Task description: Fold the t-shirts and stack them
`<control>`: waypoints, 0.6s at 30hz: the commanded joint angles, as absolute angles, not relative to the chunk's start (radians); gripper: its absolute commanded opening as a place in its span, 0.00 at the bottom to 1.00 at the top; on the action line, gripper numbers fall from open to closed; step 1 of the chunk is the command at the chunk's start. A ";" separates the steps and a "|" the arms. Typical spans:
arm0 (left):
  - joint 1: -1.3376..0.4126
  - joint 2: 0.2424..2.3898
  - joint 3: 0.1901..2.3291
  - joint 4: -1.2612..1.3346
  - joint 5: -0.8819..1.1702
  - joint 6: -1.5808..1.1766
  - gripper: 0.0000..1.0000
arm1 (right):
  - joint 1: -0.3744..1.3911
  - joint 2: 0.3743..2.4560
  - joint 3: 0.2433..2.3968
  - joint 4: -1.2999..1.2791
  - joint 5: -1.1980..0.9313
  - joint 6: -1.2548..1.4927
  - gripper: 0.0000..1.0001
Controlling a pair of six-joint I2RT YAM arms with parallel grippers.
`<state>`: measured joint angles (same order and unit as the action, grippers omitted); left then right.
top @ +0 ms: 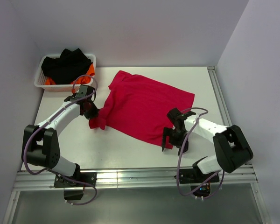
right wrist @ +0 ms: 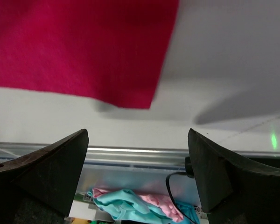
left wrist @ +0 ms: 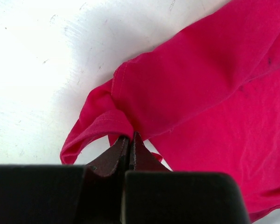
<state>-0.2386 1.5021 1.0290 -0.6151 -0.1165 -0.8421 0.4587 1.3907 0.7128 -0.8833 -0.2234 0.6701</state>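
We see the t-shirt [top: 147,109] as plain crimson red, one colour all over. The counter [top: 130,156] beneath it is white. The mesh basket [top: 39,78] is white too, with black cloth [top: 67,63] over orange cloth [top: 48,80] inside. The left arm [top: 60,114] and right arm [top: 206,126] are white with black joints, and their cables [top: 178,164] are dull purple. The left end effector [left wrist: 131,140] looks dark brown at its tips; the right end effector [right wrist: 137,135] is black. Below the counter's edge we see turquoise and pink cloth [right wrist: 130,203].
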 commanded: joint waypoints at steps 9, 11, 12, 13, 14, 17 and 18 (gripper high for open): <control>-0.233 1.399 1.005 -0.632 -0.130 -0.808 0.00 | 0.463 1.512 0.799 -0.752 -0.092 0.690 0.84; -0.233 1.393 1.000 -0.634 -0.132 -0.810 0.00 | 0.463 1.535 0.805 -0.742 -0.081 0.689 0.78; -0.233 1.393 1.000 -0.637 -0.133 -0.810 0.00 | 0.465 1.543 0.808 -0.742 -0.072 0.686 0.77; -0.233 1.387 1.000 -0.637 -0.135 -0.810 0.00 | 0.463 1.555 0.808 -0.742 -0.069 0.686 0.74; -0.230 1.384 1.000 -0.638 -0.137 -0.810 0.00 | 0.463 1.558 0.805 -0.741 -0.068 0.683 0.73; -0.227 1.379 0.997 -0.640 -0.146 -0.805 0.00 | 0.463 1.555 0.787 -0.732 -0.060 0.680 0.61; -0.227 1.378 0.996 -0.640 -0.146 -0.805 0.00 | 0.463 1.554 0.781 -0.729 -0.060 0.680 0.57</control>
